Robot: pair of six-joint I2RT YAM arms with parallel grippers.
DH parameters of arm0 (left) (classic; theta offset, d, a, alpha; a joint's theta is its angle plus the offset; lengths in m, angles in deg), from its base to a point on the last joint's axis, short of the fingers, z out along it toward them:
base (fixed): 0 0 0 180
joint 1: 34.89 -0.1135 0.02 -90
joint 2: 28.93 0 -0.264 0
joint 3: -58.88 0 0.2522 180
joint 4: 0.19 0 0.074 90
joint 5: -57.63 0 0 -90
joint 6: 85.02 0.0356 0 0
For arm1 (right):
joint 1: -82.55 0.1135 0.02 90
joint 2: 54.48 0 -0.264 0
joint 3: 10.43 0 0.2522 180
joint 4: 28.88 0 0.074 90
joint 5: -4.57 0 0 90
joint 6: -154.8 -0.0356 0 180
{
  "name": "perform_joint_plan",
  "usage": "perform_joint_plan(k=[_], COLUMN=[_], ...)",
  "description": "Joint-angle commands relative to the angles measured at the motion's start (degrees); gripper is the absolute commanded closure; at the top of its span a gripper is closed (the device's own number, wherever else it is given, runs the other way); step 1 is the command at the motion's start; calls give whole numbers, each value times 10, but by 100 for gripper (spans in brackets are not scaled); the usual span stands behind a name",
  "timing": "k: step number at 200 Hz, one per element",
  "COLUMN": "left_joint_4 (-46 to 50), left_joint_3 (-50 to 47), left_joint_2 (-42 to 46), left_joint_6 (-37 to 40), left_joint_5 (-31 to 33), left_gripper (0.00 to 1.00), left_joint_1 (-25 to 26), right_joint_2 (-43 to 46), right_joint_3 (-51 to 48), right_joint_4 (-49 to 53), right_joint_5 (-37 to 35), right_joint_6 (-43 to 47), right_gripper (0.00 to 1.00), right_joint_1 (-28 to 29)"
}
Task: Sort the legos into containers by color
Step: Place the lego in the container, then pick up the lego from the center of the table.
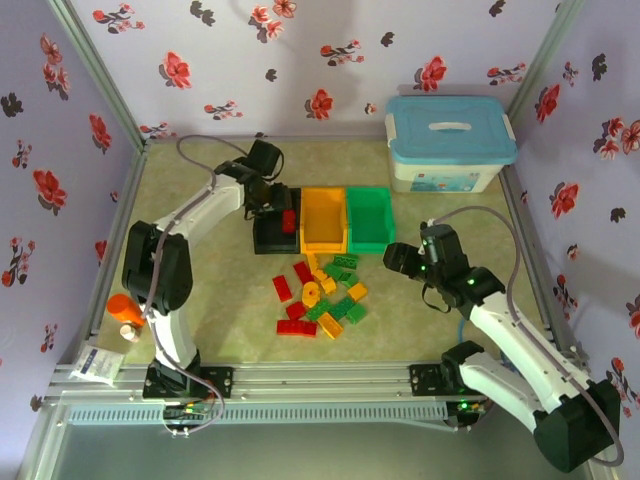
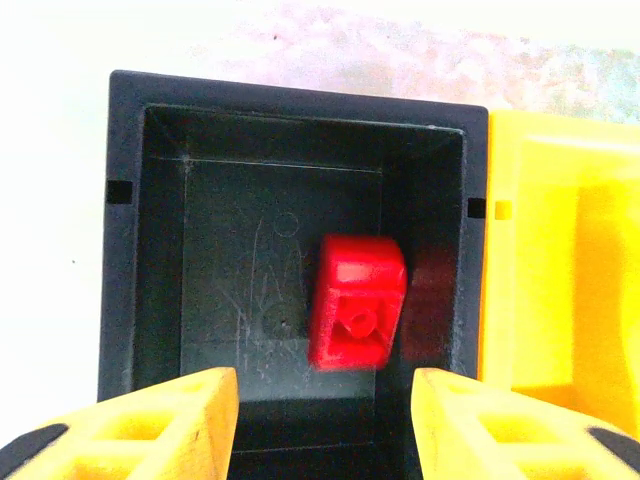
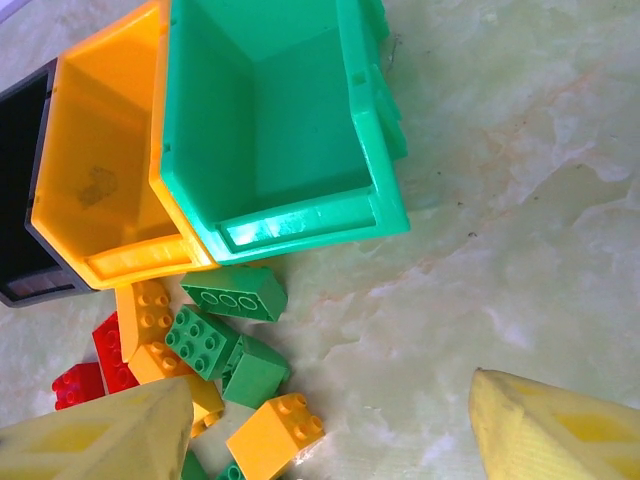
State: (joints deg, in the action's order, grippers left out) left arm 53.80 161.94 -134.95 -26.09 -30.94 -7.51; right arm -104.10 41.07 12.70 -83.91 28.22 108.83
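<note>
My left gripper (image 1: 272,205) hangs over the black bin (image 1: 268,240). In the left wrist view its jaws (image 2: 325,420) stand apart and open, with a blurred red brick (image 2: 357,303) loose inside the black bin (image 2: 300,100) beyond them. The yellow-orange bin (image 1: 322,222) and the green bin (image 1: 368,220) sit to the right in a row. A pile of red, orange and green legos (image 1: 320,295) lies in front of the bins. My right gripper (image 1: 400,262) is open above bare table right of the pile; a green brick (image 3: 235,292) and an orange brick (image 3: 275,435) lie near its left finger.
A large white box with a light-blue lid (image 1: 450,140) stands at the back right. An orange cylinder (image 1: 125,315) and a white packet (image 1: 98,362) lie at the front left. Metal frame rails edge the table.
</note>
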Motion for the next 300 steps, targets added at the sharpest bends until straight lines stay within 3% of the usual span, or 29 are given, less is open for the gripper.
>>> perform_joint_plan(k=[1,37,87,132,167,233,300], left_joint_4=[19,-16,-43,-37,17,73,74], left_joint_3=[-1,-102,-314,-475,-524,-531,-538], left_joint_2=[67,181,367,553,662,723,730], left_joint_6=[6,-9,-57,-126,-161,-169,-168], left_joint_5=[1,22,71,99,114,120,119], left_gripper=[51,51,51,51,51,51,52], left_joint_1=[1,19,58,79,82,83,87], right_joint_2=[-12,-49,-146,-313,-452,-669,-731], right_joint_3=[34,78,154,267,365,540,569], right_joint_4=[13,30,60,87,103,182,181], right_joint_5=[6,1,-58,-99,-86,-67,-52], right_joint_6=[9,34,65,94,96,77,68], right_gripper=[26,27,29,32,35,40,43], right_joint_1=[8,44,165,271,323,366,376])
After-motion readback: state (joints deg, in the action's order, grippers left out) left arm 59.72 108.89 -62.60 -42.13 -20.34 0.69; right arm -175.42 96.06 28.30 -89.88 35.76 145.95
